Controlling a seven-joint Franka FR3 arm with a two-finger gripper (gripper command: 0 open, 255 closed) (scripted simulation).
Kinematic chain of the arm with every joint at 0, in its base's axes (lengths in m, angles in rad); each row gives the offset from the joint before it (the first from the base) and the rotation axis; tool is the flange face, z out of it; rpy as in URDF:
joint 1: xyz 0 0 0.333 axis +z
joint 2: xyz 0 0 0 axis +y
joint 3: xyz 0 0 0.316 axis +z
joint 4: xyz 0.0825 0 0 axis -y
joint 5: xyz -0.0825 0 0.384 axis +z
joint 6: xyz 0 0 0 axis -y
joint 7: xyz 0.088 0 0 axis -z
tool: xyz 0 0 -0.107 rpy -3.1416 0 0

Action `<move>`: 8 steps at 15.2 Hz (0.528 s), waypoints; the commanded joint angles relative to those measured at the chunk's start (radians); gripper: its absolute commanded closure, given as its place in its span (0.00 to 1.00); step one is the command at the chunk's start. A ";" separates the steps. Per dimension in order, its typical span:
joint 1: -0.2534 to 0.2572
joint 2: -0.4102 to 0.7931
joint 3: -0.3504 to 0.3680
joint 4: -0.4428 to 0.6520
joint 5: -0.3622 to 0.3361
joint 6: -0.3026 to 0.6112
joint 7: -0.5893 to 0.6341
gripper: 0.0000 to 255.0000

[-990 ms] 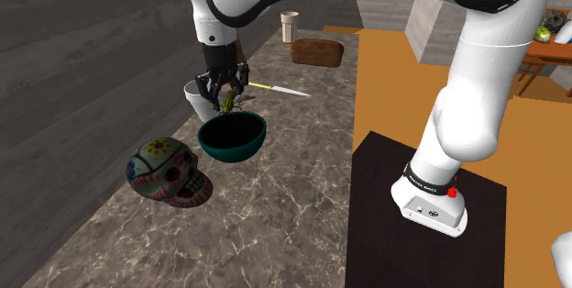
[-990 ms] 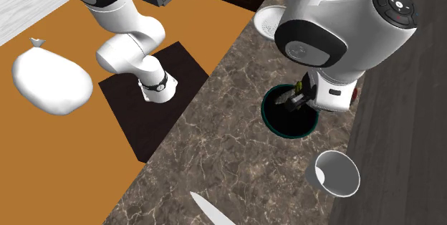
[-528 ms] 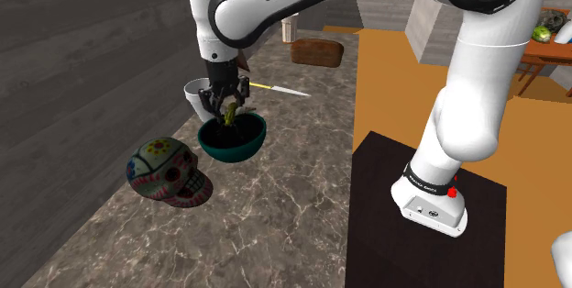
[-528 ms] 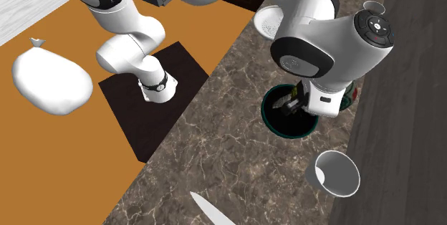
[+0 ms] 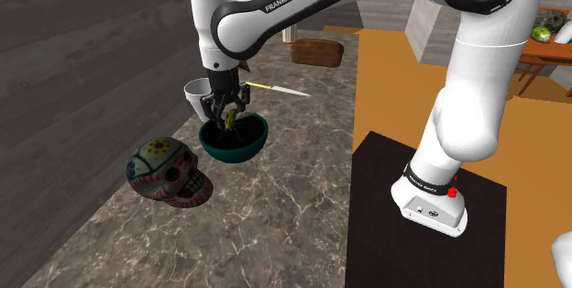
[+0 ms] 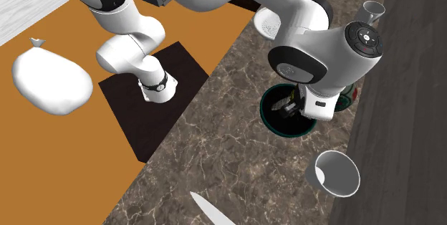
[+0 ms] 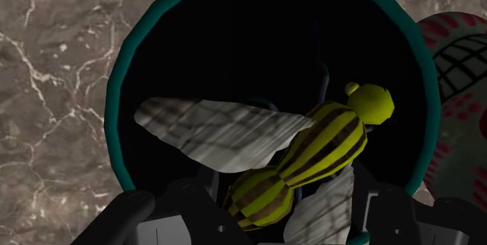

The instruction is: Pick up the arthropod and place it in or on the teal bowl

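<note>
- The gripper (image 5: 226, 115) hangs low over the teal bowl (image 5: 240, 155). Its fingers are narrowed onto the tail end of the striped bee (image 7: 316, 151), closed only as far as the body and one wing allow.
- Seen from the wrist, the bee lies within the bowl's rim, above the dark hollow. Its head points toward the side of the bowl where the painted skull (image 5: 169, 171) stands.
- I judge that the bee is not resting on the bowl's bottom yet, though the depth is hard to read.
- The step in hand is the release. The bee sits well enough over the middle of the bowl that no sideways shift seems needed.
- If room remains, ease down a touch, so the light bee drops a short way and does not bounce out.
- Open the fingers fully and evenly, so no wing catches on a pad.
- Then lift straight up from the bowl, clear of its rim and of the white cup (image 5: 194, 94) just beyond it.
</note>
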 commanded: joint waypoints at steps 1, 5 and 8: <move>0.000 0.001 0.000 -0.001 0.000 0.000 0.000 1.00; 0.000 0.000 0.000 -0.002 0.000 0.000 -0.001 0.00; 0.000 0.000 0.000 -0.002 0.000 0.000 0.000 0.00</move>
